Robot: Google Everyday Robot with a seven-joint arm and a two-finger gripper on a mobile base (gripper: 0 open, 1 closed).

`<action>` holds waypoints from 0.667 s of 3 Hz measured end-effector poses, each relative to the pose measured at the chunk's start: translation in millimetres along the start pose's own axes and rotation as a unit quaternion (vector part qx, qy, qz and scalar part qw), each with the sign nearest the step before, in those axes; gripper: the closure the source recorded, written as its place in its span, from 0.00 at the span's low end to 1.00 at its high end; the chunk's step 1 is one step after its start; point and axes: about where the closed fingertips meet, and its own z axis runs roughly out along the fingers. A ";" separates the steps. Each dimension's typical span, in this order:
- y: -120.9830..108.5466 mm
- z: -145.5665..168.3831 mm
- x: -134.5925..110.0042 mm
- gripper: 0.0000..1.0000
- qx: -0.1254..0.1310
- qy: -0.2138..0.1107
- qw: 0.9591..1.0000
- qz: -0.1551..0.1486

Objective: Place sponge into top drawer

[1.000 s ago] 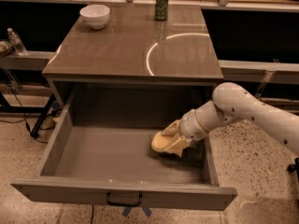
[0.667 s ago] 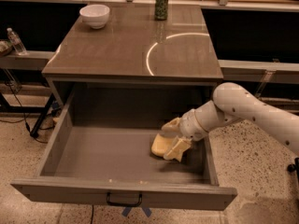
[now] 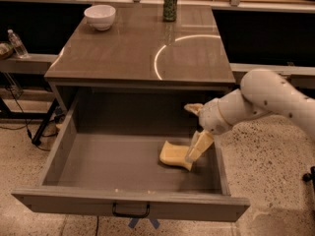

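The top drawer (image 3: pixel 74 203) is pulled wide open under the tabletop, with its dark handle (image 3: pixel 131 211) centred on the front. The pale yellow sponge (image 3: pixel 172 155) lies on the drawer floor towards the right. My gripper (image 3: pixel 190 132) hangs inside the drawer just right of the sponge and is open. One long finger (image 3: pixel 200 144) points down, with its tip at the sponge's right edge. The other finger (image 3: pixel 193 108) is spread away higher up. The white arm reaches in from the right over the drawer's side wall.
A white bowl (image 3: pixel 100 16) stands at the back left of the brown tabletop (image 3: pixel 128 53), and a green can (image 3: pixel 170 4) at the back middle. A water bottle (image 3: pixel 17 43) stands on a ledge at the far left. The floor is speckled.
The gripper has opened and let go of the sponge, which now lies on the drawer floor. The wrist has risen slightly and the fingers have spread apart.
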 end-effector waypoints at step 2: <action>-8.2 -223.9 -91.9 0.14 0.154 0.145 0.977 -0.008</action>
